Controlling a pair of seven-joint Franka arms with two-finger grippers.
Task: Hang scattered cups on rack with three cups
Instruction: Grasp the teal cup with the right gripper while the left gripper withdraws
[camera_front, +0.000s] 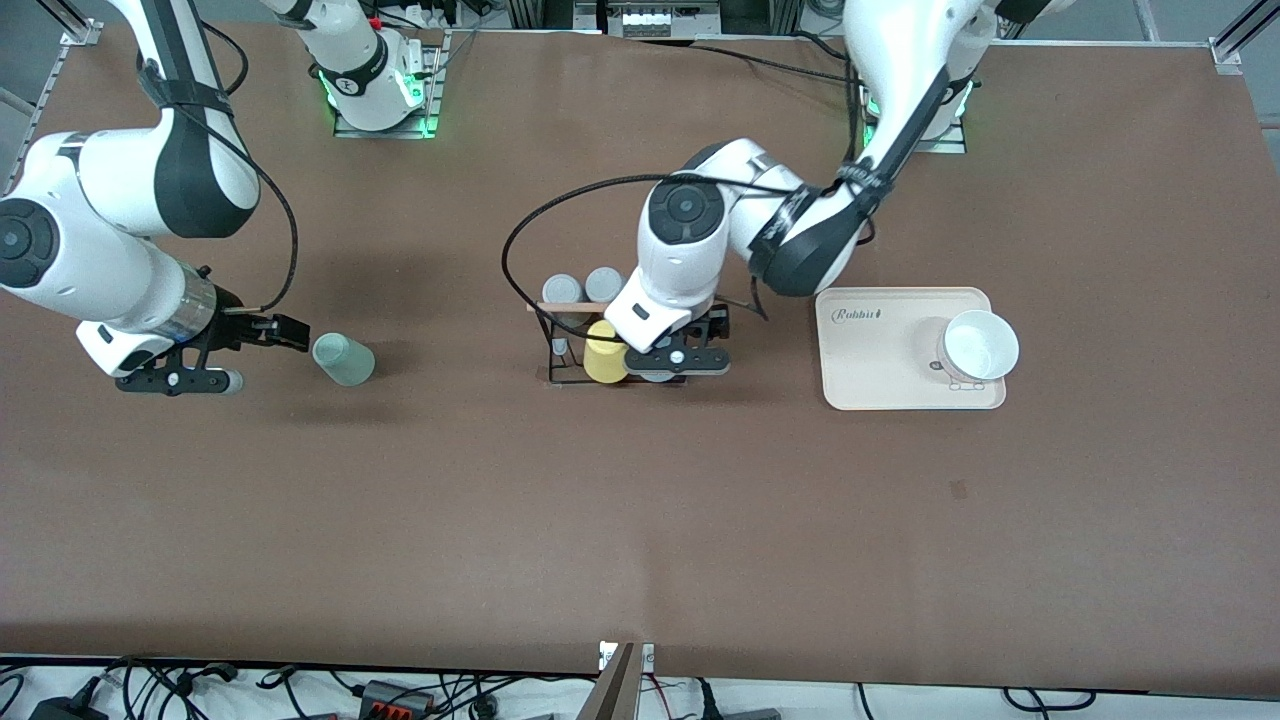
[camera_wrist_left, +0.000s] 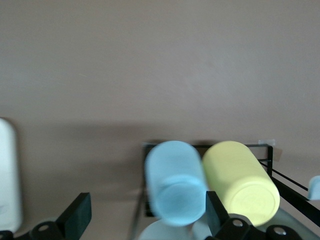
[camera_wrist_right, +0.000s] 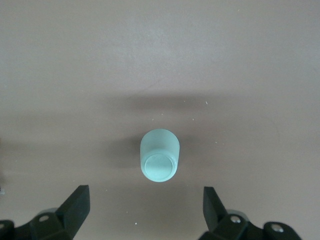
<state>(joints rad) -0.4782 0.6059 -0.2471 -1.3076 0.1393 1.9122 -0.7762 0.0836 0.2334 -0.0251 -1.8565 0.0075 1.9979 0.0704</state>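
The black wire rack (camera_front: 556, 345) with its wooden rod stands mid-table and holds three grey cups (camera_front: 583, 287), a yellow cup (camera_front: 604, 353) and a light blue cup. My left gripper (camera_front: 678, 357) is over the rack, beside the yellow cup. In the left wrist view it (camera_wrist_left: 147, 217) is open, and the light blue cup (camera_wrist_left: 175, 185) sits between its fingers, close to one of them, beside the yellow cup (camera_wrist_left: 242, 181) on the rack (camera_wrist_left: 266, 148). The mint green cup (camera_front: 343, 360) lies on the table toward the right arm's end. My right gripper (camera_front: 287, 333) is open just beside it, and the cup (camera_wrist_right: 160, 156) lies ahead of the gripper (camera_wrist_right: 145, 207).
A beige tray (camera_front: 870, 370) with a white bowl (camera_front: 981, 345) lies on the table toward the left arm's end, beside the rack. A black cable loops over the table by the rack.
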